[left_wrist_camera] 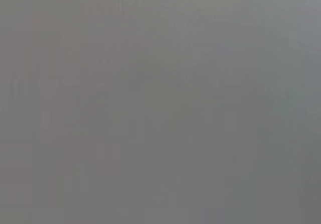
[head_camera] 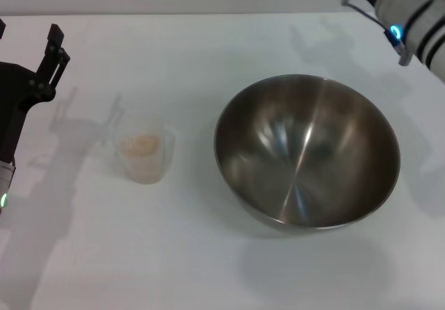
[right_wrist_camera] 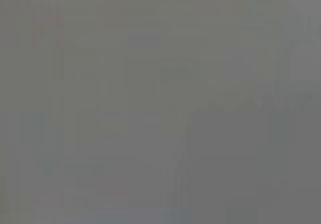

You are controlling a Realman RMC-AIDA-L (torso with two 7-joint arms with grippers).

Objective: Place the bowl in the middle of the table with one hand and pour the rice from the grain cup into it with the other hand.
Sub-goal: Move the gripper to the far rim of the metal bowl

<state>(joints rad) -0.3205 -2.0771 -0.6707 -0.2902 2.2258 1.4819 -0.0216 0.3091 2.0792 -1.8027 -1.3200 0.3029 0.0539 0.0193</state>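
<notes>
The bowl (head_camera: 306, 150), a large round stainless-steel one, sits upright on the table (head_camera: 208, 268), right of centre in the head view, its shiny brushed inside bare. To its left, well apart from it, stands the grain cup (head_camera: 144, 157), small and translucent, upright, with pale beige rice (head_camera: 140, 144) filling part of it. The table is a plain white flat surface that fills almost the whole head view; soft grey shadows of the arms fall across it, one beside the cup and another behind the bowl. Along the top runs a thin strip of greyer background beyond the table's far edge.

The left gripper (head_camera: 54, 46) is at the left edge of the head view, dark, above the table and left of the cup, touching nothing; its fingers are spread. The right arm (head_camera: 414, 14), white with black bands and a small blue light, reaches in at the top right corner, behind the bowl; its gripper cannot be seen. Both wrist views show only flat grey.
</notes>
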